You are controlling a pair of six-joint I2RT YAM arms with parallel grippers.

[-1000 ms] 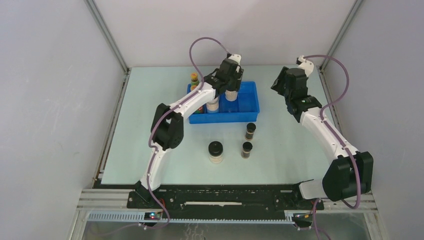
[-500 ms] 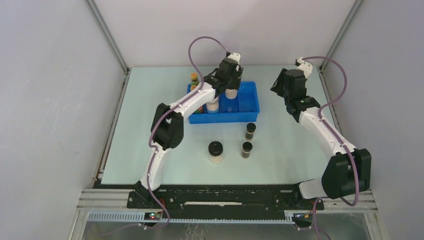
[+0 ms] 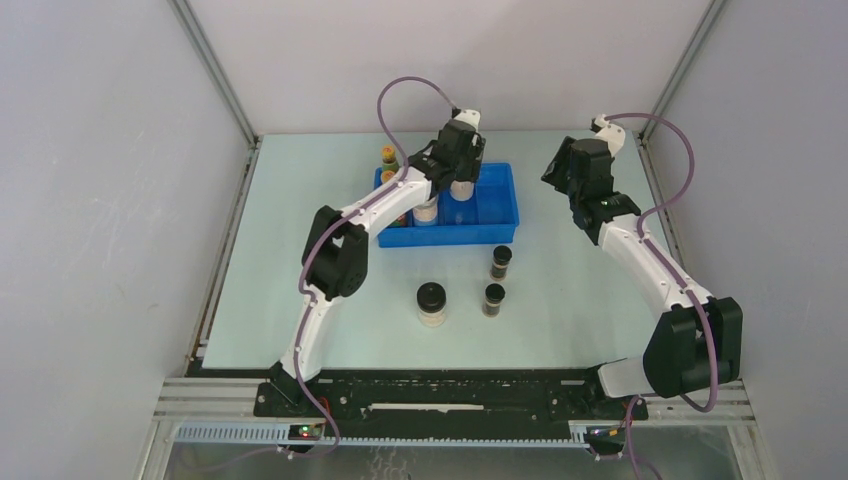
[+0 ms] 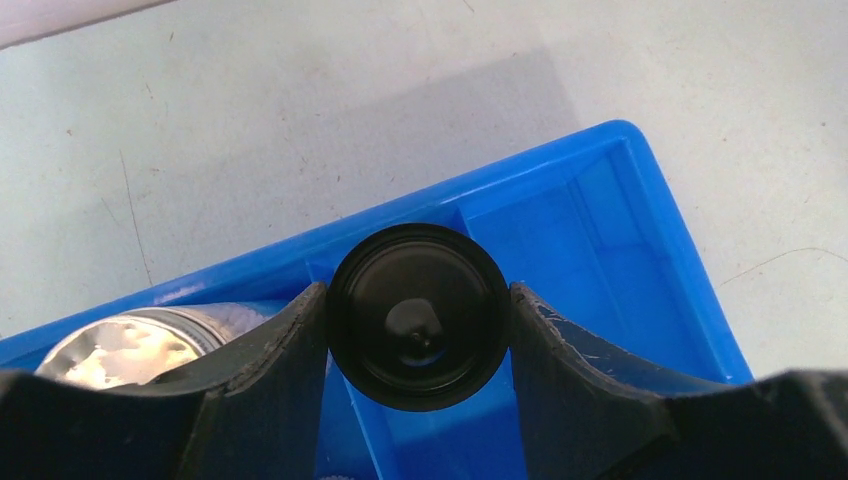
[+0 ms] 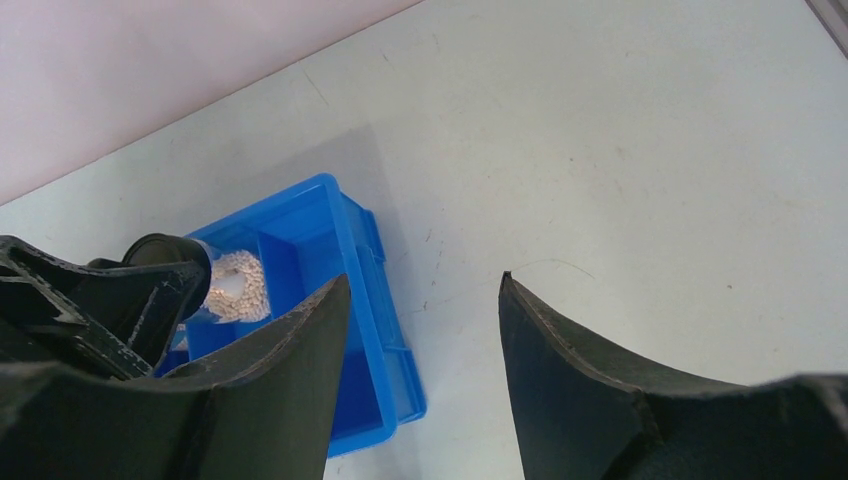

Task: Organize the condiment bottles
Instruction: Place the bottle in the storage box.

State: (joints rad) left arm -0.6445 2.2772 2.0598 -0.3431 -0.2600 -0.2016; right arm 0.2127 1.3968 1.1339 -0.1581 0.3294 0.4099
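The left gripper [image 4: 418,318] clamps a black-lidded jar [image 4: 418,300] from above, one finger [image 4: 268,365] touching the lid's left edge and the other its right. The jar is over the blue tray [image 4: 610,240], by a divider [image 4: 465,214] that meets the far wall. To the left, a silver-lidded jar [image 4: 115,350] sits in the tray, partly hidden by the left finger. Pale table [image 4: 300,120] lies beyond.
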